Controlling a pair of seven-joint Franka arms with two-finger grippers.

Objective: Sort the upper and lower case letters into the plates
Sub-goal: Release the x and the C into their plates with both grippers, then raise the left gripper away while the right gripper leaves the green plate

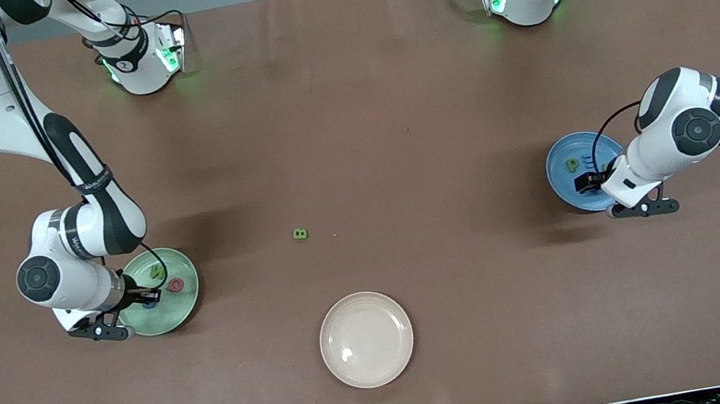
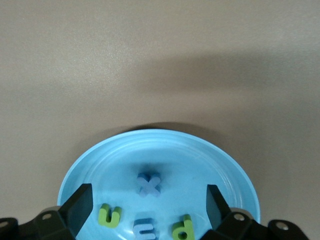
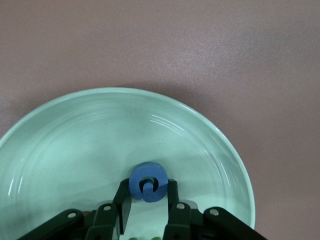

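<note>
My right gripper (image 1: 146, 296) is over the pale mint green plate (image 1: 190, 300), shut on a blue letter (image 3: 147, 181) held low in the plate (image 3: 75, 135); I cannot tell whether it touches. A green letter (image 1: 157, 271) and a red letter (image 1: 177, 284) lie in that plate. My left gripper (image 1: 587, 182) hangs open and empty over the sky blue plate (image 1: 561, 157). The left wrist view shows its jaws wide apart (image 2: 148, 200) over a blue x (image 2: 149, 184), a green u (image 2: 109, 215), a blue e (image 2: 145, 229) and a green p (image 2: 182, 229). A green B (image 1: 299, 234) lies on the table between the two plates.
An empty cream-beige plate (image 1: 366, 339) sits nearer to the front camera than the green B. The brown table (image 1: 347, 124) is bare toward the arm bases. Both arms' wrists hang low beside their plates.
</note>
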